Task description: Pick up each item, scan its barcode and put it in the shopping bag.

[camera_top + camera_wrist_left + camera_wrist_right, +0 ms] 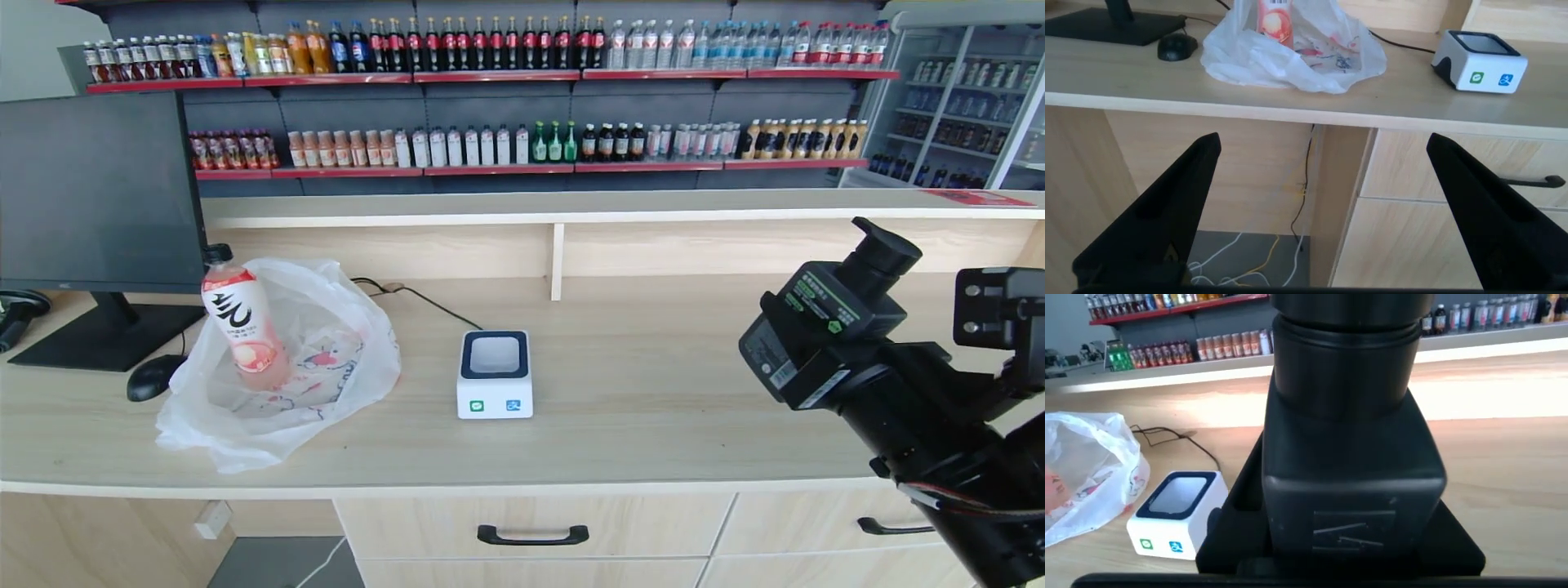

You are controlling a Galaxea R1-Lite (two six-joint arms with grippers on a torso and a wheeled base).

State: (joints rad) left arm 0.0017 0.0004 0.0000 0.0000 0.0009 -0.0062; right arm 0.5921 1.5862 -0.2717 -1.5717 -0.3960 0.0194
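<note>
Head view: right arm (pixel 931 433) is up over the right end of the worktop (pixel 653 449), w/ a black boxy block (pixel 824 327) at its far end. The block has a round neck on one side & stickers on two faces. Right wrist view has that block v. close, held between the fingers of the right tool (pixel 1331 449) & covering the grip. Left tool (pixel 1323 139) hangs low, below the worktop edge, facing the cabinet fronts (pixel 1413 180). It's spread wide w/ nothing between its fingers (pixel 1167 212).

On the worktop the scanner (pixel 494 374), a small white box w/ a dark window, sits to the left of the right tool & lower than it. From the left tool it's above & ahead. Further left of the right tool, past the scanner, lies the shopping bag (pixel 343 359): thin white plastic, slumped open, well apart from both tools. Inside it a bottle (pixel 243 322) of pink drink stands upright, cap & shoulder clear of the plastic. Just beside the bag, on the side away from the right tool, is a mouse (pixel 151 377), w/ a monitor (pixel 98 188) behind it. A cable (pixel 424 302) runs along the worktop behind the bag. Along the back wall are shelves (pixel 490 77) of drinks.
</note>
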